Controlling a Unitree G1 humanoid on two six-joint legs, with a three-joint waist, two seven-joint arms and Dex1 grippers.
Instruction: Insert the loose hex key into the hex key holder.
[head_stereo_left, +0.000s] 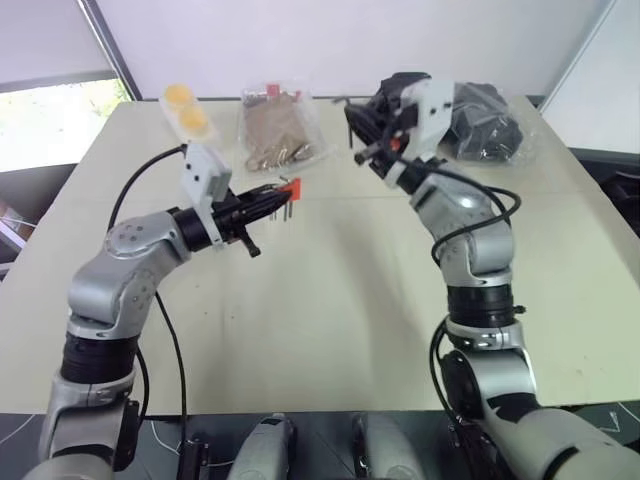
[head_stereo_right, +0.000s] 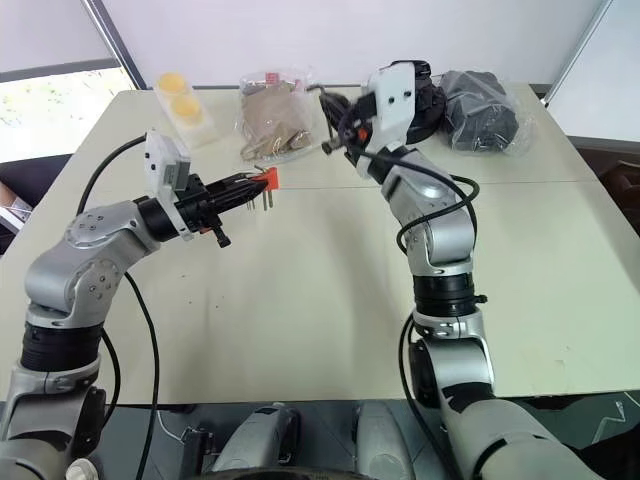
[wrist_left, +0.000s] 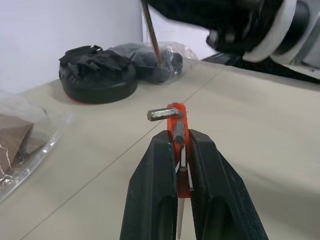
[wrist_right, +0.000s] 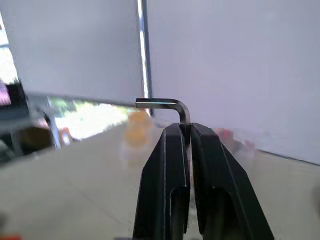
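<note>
- The hex key holder sits squeezed between the left gripper's jaws, up off the bench.
- The loose hex key is pinched tight in the right gripper's jaws, its bent end sticking out past their tips.

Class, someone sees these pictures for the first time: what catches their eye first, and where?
The small red-orange plastic hex key holder, clamped in the left gripper above the beige table. Opposite, the right gripper pinches the thin L-shaped silver hex key, raised near the table's far edge.
</note>
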